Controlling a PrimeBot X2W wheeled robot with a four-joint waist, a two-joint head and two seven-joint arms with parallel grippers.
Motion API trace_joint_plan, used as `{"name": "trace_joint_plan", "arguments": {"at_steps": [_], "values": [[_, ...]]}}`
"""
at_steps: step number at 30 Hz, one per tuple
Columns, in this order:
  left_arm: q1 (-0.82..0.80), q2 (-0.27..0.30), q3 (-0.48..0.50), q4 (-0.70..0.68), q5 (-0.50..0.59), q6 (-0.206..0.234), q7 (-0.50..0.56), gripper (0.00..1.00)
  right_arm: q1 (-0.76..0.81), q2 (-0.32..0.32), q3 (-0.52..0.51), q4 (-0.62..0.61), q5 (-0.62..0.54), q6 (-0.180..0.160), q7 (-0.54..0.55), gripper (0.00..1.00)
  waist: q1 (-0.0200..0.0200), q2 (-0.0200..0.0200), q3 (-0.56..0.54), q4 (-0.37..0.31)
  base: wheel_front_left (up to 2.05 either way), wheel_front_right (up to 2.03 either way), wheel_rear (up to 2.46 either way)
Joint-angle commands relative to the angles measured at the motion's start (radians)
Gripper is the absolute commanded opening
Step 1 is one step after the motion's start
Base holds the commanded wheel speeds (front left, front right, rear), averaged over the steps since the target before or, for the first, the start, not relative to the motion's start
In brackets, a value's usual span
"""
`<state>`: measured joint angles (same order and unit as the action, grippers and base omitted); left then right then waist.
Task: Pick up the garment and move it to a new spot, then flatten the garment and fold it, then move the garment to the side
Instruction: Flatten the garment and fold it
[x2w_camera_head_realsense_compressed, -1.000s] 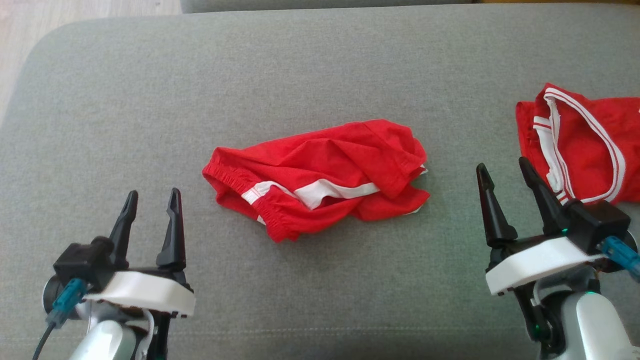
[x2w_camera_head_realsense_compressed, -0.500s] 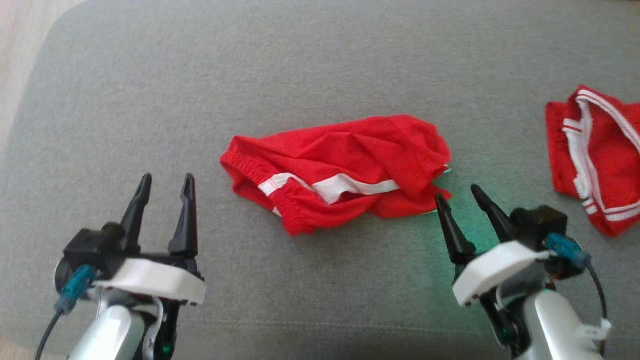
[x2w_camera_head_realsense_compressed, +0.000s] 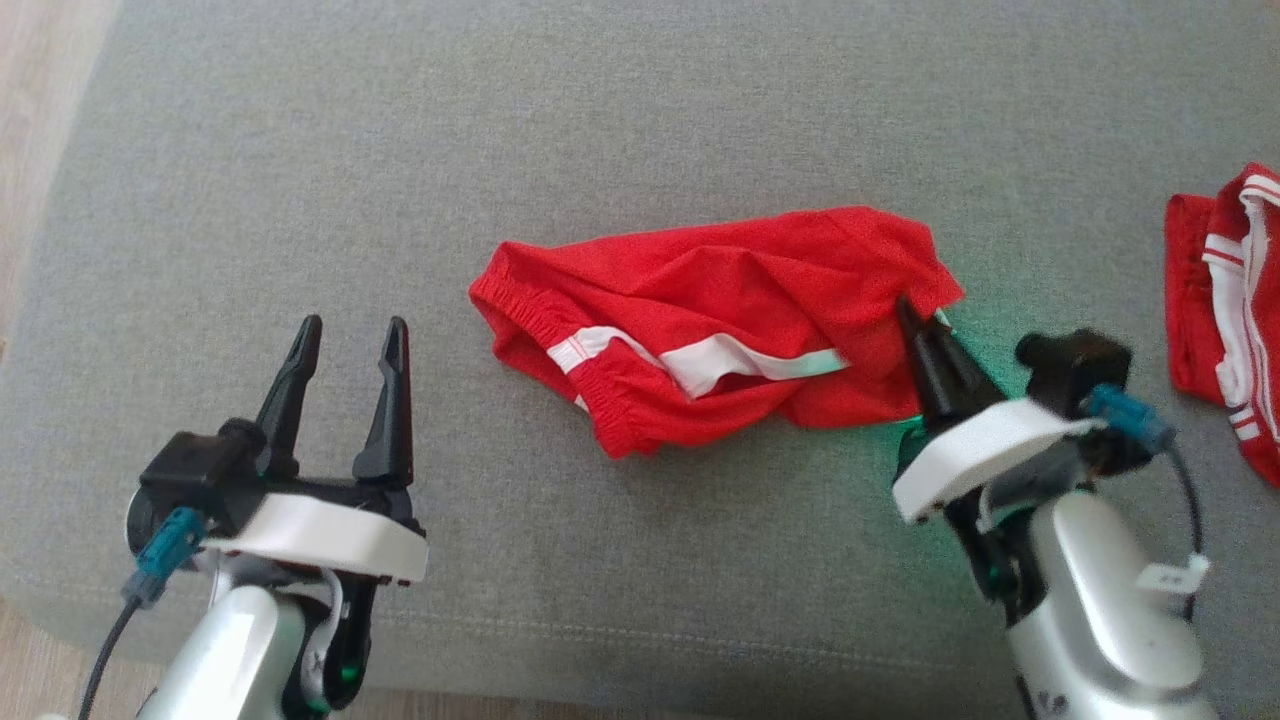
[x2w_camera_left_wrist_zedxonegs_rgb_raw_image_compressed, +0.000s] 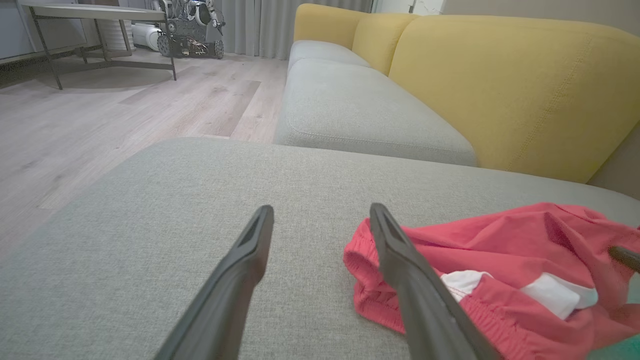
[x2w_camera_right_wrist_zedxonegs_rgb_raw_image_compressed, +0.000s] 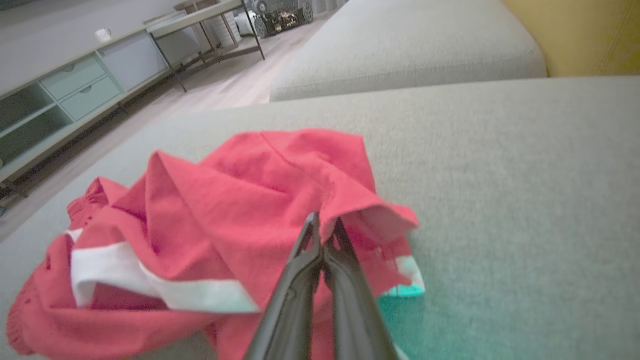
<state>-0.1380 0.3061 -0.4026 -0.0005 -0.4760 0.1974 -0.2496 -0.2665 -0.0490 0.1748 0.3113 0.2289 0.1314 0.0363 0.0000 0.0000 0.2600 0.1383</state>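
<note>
Red shorts (x2w_camera_head_realsense_compressed: 720, 300) with a white stripe (x2w_camera_head_realsense_compressed: 740, 360) lay crumpled near the middle of a grey sofa cushion (x2w_camera_head_realsense_compressed: 600, 120). The right hand (x2w_camera_head_realsense_compressed: 918, 318) had its two dark fingers pressed together on a raised fold at the right end of the shorts; the right wrist view showed the cloth pinched between the tips. The left hand (x2w_camera_head_realsense_compressed: 354, 325) hovered with its fingers apart and nothing in them, to the left of the elastic waistband (x2w_camera_head_realsense_compressed: 520, 310) and not touching it.

The pinch looked thin, perhaps one layer near the hem, so the cloth could slip free as it is lifted. Held by one end only, the shorts would likely hang bunched and come down just as crumpled, making them harder to flatten.

How much cloth sat between the fingers was hard to tell, as was whether the tips touched the cushion. The folds hid the leg openings. A second red garment (x2w_camera_head_realsense_compressed: 1225, 300) with white trim was cut off by the right edge of the head view. A green glow (x2w_camera_head_realsense_compressed: 975, 340) tinted the cushion beside the right hand
</note>
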Motion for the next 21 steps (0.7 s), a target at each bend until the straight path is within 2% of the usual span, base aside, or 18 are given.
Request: {"name": "trace_joint_plan", "arguments": {"at_steps": [1, 9, 16, 17, 18, 19, 21], "values": [[-0.046, 0.009, 0.052, -0.028, 0.012, -0.008, -0.012, 1.00, -0.050, -0.001, 0.006, -0.061, -0.003, -0.001, -0.014, 0.00, 0.0000, 0.0000, 0.004, 0.000, 0.00, 0.00, 0.00], [-0.057, -0.014, 0.071, -0.023, 0.033, -0.033, -0.012, 1.00, -0.142, -0.001, -0.054, -0.119, -0.024, -0.001, 0.046, 0.00, 0.0000, 0.0000, 0.028, 0.001, 0.00, 0.00, 0.00], [-0.091, -0.036, 0.078, -0.016, 0.056, -0.060, -0.012, 1.00, -0.282, -0.001, -0.076, 0.009, -0.001, -0.001, 0.065, 0.00, 0.0000, 0.0000, 0.081, 0.017, 0.00, 0.00, 0.00], [-0.095, -0.039, 0.079, -0.013, 0.058, -0.064, -0.012, 1.00, -0.299, -0.001, -0.079, 0.037, 0.008, -0.001, 0.063, 0.32, 0.0000, 0.0000, 0.086, 0.017, 0.00, 0.00, 0.00], [-0.098, -0.041, 0.080, -0.011, 0.061, -0.068, -0.012, 1.00, -0.315, -0.001, -0.078, 0.062, 0.016, -0.001, 0.056, 0.93, 0.0000, 0.0000, 0.091, 0.017, 0.00, 0.00, 0.00], [-0.099, -0.044, 0.081, -0.007, 0.063, -0.072, -0.012, 1.00, -0.330, -0.001, -0.078, 0.083, 0.019, -0.001, 0.040, 1.00, 0.0000, 0.0000, 0.095, 0.017, 0.00, 0.00, 0.00], [-0.101, -0.048, 0.086, 0.000, 0.068, -0.080, -0.012, 1.00, -0.348, -0.004, -0.077, 0.117, 0.015, -0.001, 0.011, 1.00, 0.0000, 0.0000, 0.098, 0.014, 0.00, 0.00, 0.00]]}}
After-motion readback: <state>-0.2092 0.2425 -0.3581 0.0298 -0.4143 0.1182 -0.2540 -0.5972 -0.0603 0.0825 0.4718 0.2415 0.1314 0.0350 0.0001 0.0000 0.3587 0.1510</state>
